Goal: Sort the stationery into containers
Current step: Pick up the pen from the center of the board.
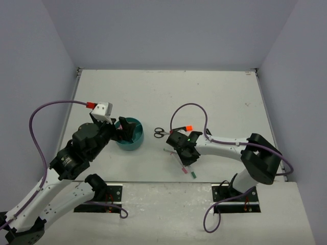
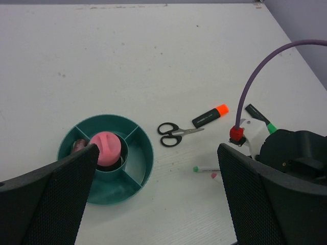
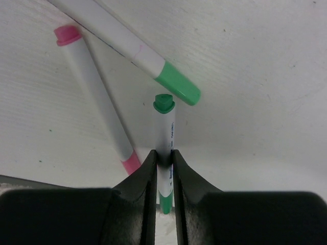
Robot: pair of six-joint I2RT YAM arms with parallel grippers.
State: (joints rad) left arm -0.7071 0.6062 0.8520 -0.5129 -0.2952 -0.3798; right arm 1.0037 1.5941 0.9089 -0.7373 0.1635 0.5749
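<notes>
pinching white pen [image 3: 164, 130] in right hand [image 3: 163, 154]

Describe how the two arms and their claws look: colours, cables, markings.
Both the left arm and the right arm have white links and black joints. A purple cable loops along each, ending in a red plug at a white wrist block. The left claw and right claw are black; the left fingers show a fine mesh texture.

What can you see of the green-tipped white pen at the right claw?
The green-tipped white pen is thin and plastic-looking: white barrel with small print, green end plug, green band lower down. It lies on the white table, pinched mid-barrel by the right claw. A pink-tipped pen and a thicker green-capped marker lie close by; contact unclear.
</notes>
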